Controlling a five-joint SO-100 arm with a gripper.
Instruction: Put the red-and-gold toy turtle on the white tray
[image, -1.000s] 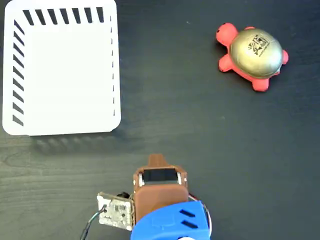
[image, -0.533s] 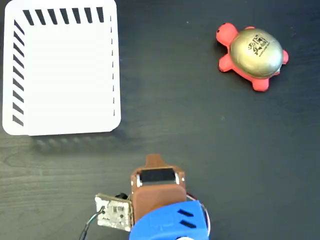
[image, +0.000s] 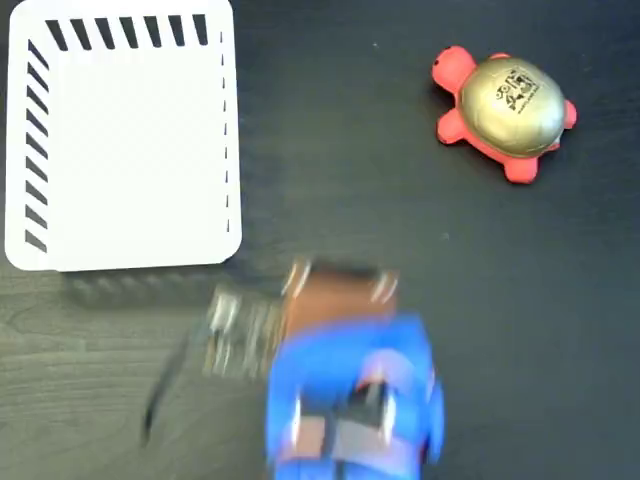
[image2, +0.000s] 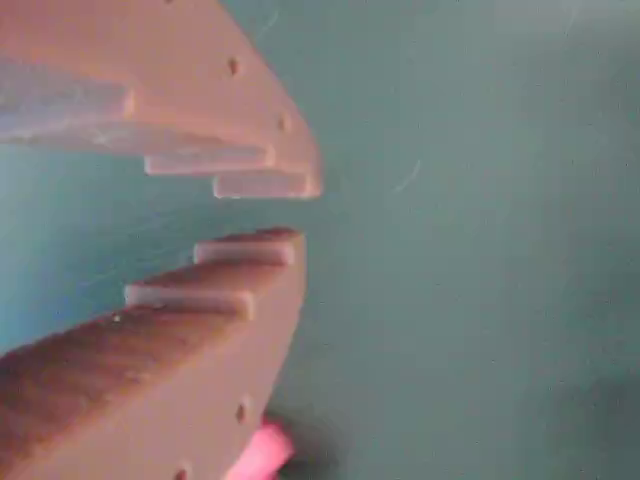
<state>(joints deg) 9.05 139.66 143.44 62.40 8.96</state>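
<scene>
The red-and-gold toy turtle lies at the upper right of the dark table in the fixed view, head toward the upper left, nothing touching it. At the upper left the white tray lies flat with nothing on it. My gripper is a motion-blurred brown shape at the lower centre, near the tray's lower-right corner but far from the turtle. In the wrist view my gripper is open by a narrow gap over bare table, holding nothing. A small pink-red patch shows below the lower finger.
The blue arm body and a small circuit board with a cable fill the bottom centre of the fixed view. The dark wood-grain table lies bare between the tray and the turtle.
The arm has swung upward in the fixed view and is now blurred by fast motion. Turtle and tray have not moved.
</scene>
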